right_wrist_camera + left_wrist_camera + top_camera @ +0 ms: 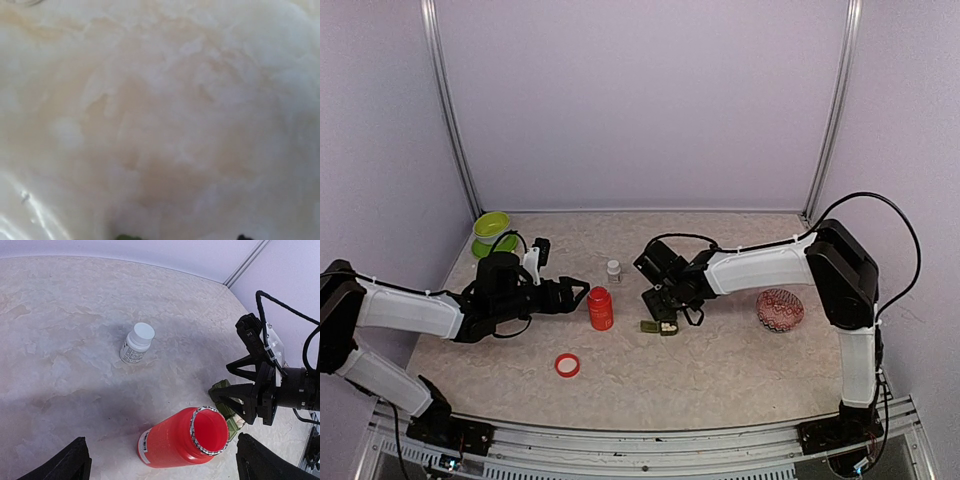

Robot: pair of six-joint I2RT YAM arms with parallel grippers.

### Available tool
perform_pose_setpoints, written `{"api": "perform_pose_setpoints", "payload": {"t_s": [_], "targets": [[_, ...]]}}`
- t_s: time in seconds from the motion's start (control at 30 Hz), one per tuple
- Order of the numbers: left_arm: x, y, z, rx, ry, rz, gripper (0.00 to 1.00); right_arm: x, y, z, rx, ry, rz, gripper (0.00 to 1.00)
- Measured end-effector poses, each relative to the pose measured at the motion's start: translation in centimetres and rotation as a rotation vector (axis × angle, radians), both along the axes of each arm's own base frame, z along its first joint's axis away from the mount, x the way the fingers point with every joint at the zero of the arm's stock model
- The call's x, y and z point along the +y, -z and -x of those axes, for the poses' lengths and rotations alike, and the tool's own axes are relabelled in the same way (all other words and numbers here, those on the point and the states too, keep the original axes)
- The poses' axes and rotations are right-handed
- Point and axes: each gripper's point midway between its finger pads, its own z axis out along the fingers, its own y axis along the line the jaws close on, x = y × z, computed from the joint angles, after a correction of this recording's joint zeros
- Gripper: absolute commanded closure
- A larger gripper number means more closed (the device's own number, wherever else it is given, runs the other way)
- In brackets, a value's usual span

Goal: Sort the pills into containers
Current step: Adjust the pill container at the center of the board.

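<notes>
From above, the right gripper hangs directly over the containers, a short row of dark green boxes near the middle of the table. It hides only part of them, and one shows white contents. The left gripper is spread wide and empty, its tips just beside an uncapped red bottle; a red cap lies apart. In the left wrist view the bottle's mouth shows only red, a capped white bottle stands beyond, and the right gripper's fingers stand partly apart above the green boxes; whether they hold anything is too small to tell. The right wrist view is blurred table with a green sliver at its bottom edge.
</notes>
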Motion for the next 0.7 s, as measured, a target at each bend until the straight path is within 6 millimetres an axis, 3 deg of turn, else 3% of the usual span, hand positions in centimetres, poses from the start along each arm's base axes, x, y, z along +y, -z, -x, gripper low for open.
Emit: {"api": "perform_pose_setpoints", "payload": {"t_s": [0.47,0.7], "targets": [[-0.1,0.0,0.1,0.000,0.004,0.000,0.01,-2.2,0.6,-0.2,0.001,0.043,0.038,0.33],[-0.1,0.0,0.1,0.000,0.004,0.000,0.01,-3.2,-0.4,0.2,-0.008,0.055,0.033,0.32]]}}
